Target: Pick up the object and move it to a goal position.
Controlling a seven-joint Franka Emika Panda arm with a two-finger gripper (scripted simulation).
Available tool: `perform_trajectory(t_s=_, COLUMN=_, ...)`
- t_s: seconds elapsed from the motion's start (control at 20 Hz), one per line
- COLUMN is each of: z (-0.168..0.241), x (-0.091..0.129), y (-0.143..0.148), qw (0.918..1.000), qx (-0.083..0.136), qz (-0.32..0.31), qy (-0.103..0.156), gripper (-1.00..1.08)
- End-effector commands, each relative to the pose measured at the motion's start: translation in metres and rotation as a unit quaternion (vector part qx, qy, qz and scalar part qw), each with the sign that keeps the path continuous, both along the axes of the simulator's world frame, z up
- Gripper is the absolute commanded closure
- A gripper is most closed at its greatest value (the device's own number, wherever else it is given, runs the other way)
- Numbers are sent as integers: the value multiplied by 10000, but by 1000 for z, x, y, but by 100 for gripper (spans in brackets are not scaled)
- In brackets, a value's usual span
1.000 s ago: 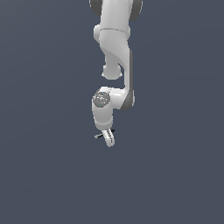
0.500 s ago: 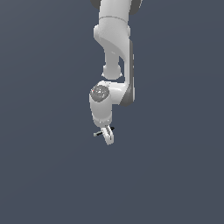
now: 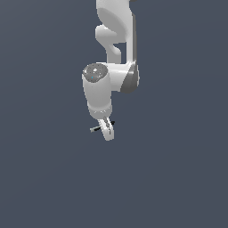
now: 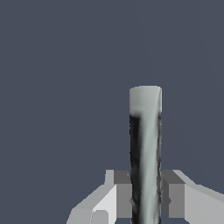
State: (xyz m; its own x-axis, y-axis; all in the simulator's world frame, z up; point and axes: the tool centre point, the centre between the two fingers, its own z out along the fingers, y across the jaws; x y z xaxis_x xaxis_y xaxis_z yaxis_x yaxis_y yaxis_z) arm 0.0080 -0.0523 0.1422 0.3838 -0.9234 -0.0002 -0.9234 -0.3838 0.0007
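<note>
Plain dark grey-blue background; gripper (image 3: pixel 107 132) pinches the pen-like stick (image 4: pixel 145 153) crosswise between its fingers, presumably for carrying to the goal

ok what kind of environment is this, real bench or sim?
Looks like a bare simulated scene, not a real bench: flat uniform grey backdrop with no visible table edge, a cleanly rendered white arm, and its gripper closed on a thin stick.
</note>
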Motion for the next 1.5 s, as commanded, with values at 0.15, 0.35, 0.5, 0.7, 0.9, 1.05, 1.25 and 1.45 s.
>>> perform_trajectory(t_s=0.15, z=64, x=9, y=-6, qw=10000, qx=-5, qz=-4, qy=0, gripper=108)
perform_trajectory(t_s=0.35, z=109, x=16, y=-10, qw=10000, qx=-9, qz=-5, qy=0, gripper=108)
perform_trajectory(t_s=0.5, z=140, x=21, y=-12, qw=10000, qx=-9, qz=-5, qy=0, gripper=108)
perform_trajectory(t_s=0.7, z=178, x=28, y=-15, qw=10000, qx=-8, qz=1, qy=-2, gripper=108)
perform_trajectory(t_s=0.9, z=206, x=33, y=-17, qw=10000, qx=-6, qz=4, qy=-2, gripper=108)
perform_trajectory(t_s=1.05, z=221, x=37, y=-18, qw=10000, qx=-4, qz=7, qy=-3, gripper=108)
perform_trajectory(t_s=1.25, z=234, x=40, y=-19, qw=10000, qx=-2, qz=10, qy=-3, gripper=108)
perform_trajectory(t_s=1.45, z=241, x=42, y=-19, qw=10000, qx=-2, qz=10, qy=-3, gripper=108)
